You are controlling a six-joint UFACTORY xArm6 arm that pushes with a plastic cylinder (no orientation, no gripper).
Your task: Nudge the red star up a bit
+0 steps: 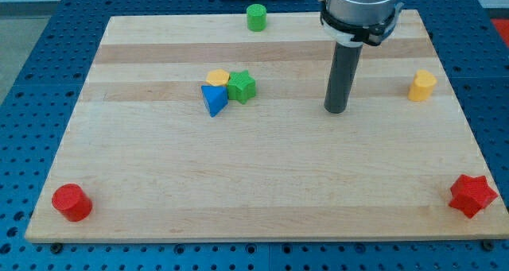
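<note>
The red star lies at the board's bottom right corner, near the right edge. My tip rests on the board right of centre, in the upper half. It is far from the red star, up and to the left of it, and touches no block.
A green star, a yellow block and a blue triangle cluster left of my tip. A green cylinder sits at the top edge. A yellow block lies right of my tip. A red cylinder is at the bottom left corner.
</note>
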